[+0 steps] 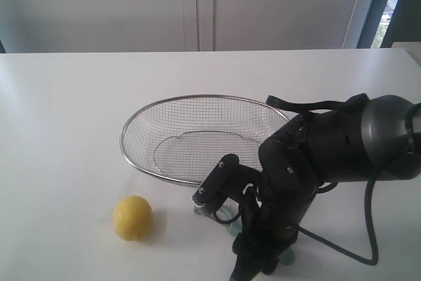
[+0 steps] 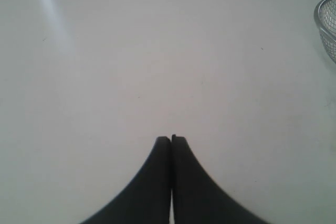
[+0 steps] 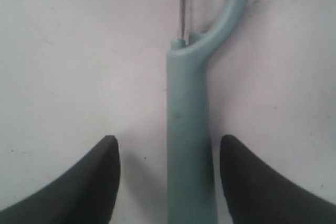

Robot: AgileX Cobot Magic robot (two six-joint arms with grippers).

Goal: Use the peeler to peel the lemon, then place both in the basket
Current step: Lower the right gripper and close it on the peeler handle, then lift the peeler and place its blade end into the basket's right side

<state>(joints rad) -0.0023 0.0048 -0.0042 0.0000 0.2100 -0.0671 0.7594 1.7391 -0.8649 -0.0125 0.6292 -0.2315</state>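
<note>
The yellow lemon (image 1: 133, 217) rests on the white table, left of the right arm. The teal-blue peeler (image 3: 190, 129) lies flat on the table; my right gripper (image 3: 170, 142) is open with its handle between the two fingers, gaps on both sides. In the exterior view only bits of the peeler (image 1: 231, 218) show under the arm. The wire-mesh basket (image 1: 141, 118) stands behind the lemon, and its rim (image 2: 321, 22) shows at the edge of the left wrist view. My left gripper (image 2: 171, 139) is shut on nothing over bare table; it does not show in the exterior view.
The bulky right arm (image 1: 329, 149) leans over the table's front right, partly covering the basket's near right rim. A black cable (image 1: 368, 228) trails from it. A white wall stands behind the table.
</note>
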